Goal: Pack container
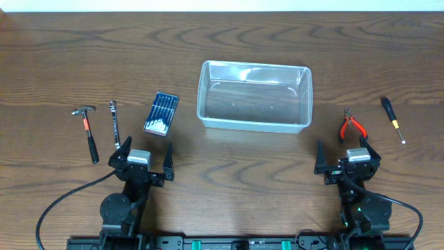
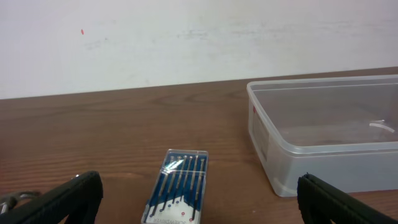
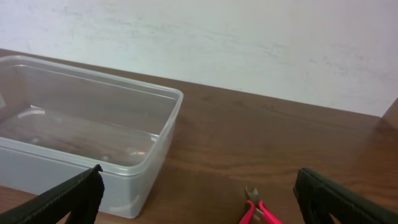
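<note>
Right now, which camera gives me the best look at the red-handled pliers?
The overhead view: the red-handled pliers lie whole on the table, right of the container. The right wrist view catches only their nose and handle tops at its bottom edge. The left wrist view does not show them.

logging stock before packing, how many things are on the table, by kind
hammer: 1
slim metal tool: 1
blue case of small tools: 1
red-handled pliers: 1
screwdriver: 1
container: 1
total: 6
</note>
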